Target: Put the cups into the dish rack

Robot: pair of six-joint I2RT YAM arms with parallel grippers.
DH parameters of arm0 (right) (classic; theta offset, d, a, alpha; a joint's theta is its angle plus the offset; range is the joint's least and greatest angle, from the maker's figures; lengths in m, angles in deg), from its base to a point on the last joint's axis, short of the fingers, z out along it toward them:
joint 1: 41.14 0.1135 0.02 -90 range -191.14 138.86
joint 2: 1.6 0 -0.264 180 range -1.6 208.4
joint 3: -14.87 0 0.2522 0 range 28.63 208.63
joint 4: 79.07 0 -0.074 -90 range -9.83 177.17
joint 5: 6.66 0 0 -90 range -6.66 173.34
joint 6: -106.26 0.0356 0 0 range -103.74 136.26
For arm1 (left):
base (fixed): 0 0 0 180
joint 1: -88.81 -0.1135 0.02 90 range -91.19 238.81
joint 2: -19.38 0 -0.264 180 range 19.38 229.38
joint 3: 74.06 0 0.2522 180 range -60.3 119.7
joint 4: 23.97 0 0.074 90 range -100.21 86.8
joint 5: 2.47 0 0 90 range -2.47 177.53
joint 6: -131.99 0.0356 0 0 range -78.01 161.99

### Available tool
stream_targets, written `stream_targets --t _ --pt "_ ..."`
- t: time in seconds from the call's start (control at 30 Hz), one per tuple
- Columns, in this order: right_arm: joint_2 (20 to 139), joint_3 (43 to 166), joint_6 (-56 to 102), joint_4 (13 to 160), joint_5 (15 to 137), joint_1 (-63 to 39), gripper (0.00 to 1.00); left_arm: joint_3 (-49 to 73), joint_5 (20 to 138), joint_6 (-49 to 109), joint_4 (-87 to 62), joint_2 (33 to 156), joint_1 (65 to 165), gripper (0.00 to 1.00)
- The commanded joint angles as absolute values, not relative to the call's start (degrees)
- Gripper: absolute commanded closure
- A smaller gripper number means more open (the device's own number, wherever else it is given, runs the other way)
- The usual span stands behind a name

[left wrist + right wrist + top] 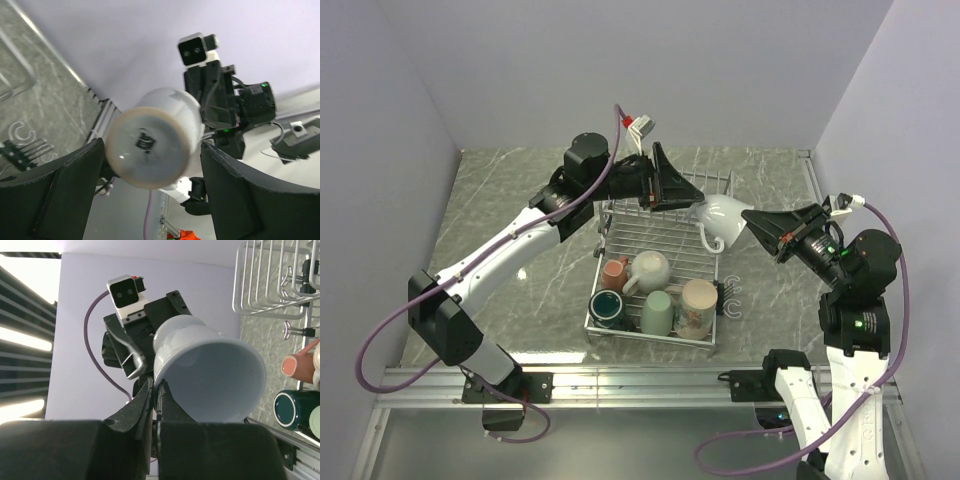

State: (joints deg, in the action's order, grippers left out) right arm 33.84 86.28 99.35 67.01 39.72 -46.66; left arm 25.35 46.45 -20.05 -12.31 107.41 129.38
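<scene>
Presently right fingers (140, 412) pinch the mug (210, 375) rim, left fingers (235, 195) wide around its base; early release could drop it.

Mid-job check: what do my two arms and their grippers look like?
The left arm and right arm have white shells with black joints. The left gripper and right gripper carry broad black wedge-shaped fingers. A purple cable trails along each arm, and a white camera box sits on each wrist.
</scene>
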Motion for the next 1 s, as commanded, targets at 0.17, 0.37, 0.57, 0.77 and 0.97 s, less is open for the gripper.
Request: stream_targets --t 0.17,0.37,0.57,0.77,0.97 --pt "33.20 87.34 102.75 76.54 36.49 -46.59 1.00 24.44 46.93 -17.24 -9.48 106.84 130.03 0.17" --pt "33.12 86.03 102.57 77.06 35.96 -46.59 1.00 21.79 40.96 -25.06 -24.24 106.04 130.03 0.18" --pt "32.15 84.09 102.57 77.24 36.58 -46.59 1.00 23.54 37.43 -29.83 -29.55 107.89 129.94 0.27" --pt "32.32 83.65 101.96 76.72 36.93 -46.59 1.00 25.31 38.66 -24.46 -20.25 107.27 130.03 0.62" --pt "33.20 84.97 99.41 74.17 37.20 -46.59 1.00 30.92 46.46 -12.87 0.46 107.27 130.03 0.94"
